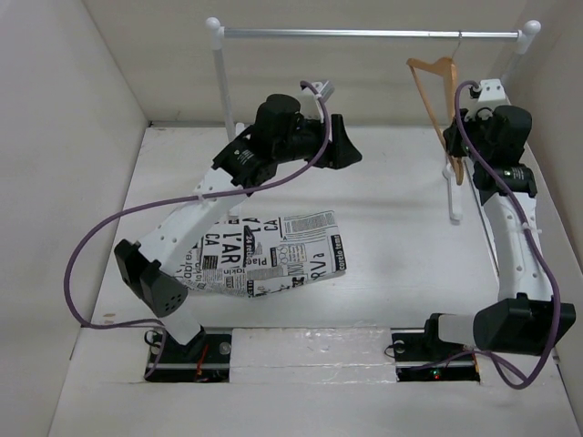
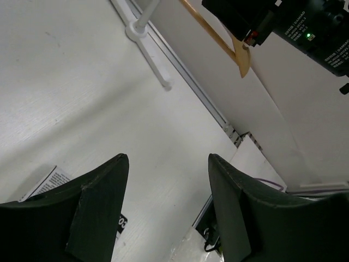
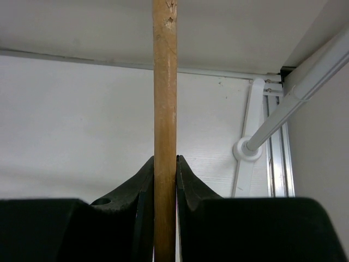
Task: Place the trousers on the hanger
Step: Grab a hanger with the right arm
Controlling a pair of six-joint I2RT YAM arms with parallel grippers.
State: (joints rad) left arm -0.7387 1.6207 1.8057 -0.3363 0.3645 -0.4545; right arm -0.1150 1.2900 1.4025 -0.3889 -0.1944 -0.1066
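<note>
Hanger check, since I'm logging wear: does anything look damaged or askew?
The hanger has small nicks in its wooden bar, above where the right gripper clamps it. Otherwise nothing stands out.

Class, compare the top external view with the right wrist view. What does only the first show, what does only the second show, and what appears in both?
Only the top external view shows the trousers lying on the table, the silver rail and the left claw. Only the right wrist view shows the right claw shut on the hanger, one finger against each side of its wooden bar. Both views show the hanger and the white table.
</note>
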